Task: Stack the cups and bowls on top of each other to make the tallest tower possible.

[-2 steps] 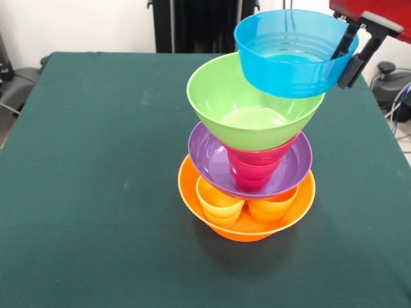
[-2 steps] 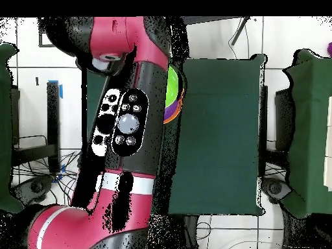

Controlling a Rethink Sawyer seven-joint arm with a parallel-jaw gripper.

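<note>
The tower stands mid-table. A large orange bowl [image 1: 192, 200] is its base and holds a yellow cup [image 1: 218, 205] and an orange cup [image 1: 273, 208]. On those rests a purple bowl [image 1: 207, 160]. A red cup [image 1: 253, 170] stands in it and carries the lime green bowl [image 1: 218, 96]. My gripper [image 1: 349, 56] is shut on the right rim of a light blue bowl [image 1: 289, 70], which hangs tilted over the green bowl's far right rim; whether they touch I cannot tell. In the overhead view the arm [image 2: 130, 117] hides the gripper and leaves only slivers of the green bowl [image 2: 174, 87] and the purple bowl [image 2: 174, 117].
Dark green cloth covers the table [image 1: 96, 192], whose edges show on the left and right. A grey foot of a stand shows off its left corner and cables [image 1: 395, 90] hang off its right. Other green-covered tables [image 2: 311, 130] flank it in the overhead view.
</note>
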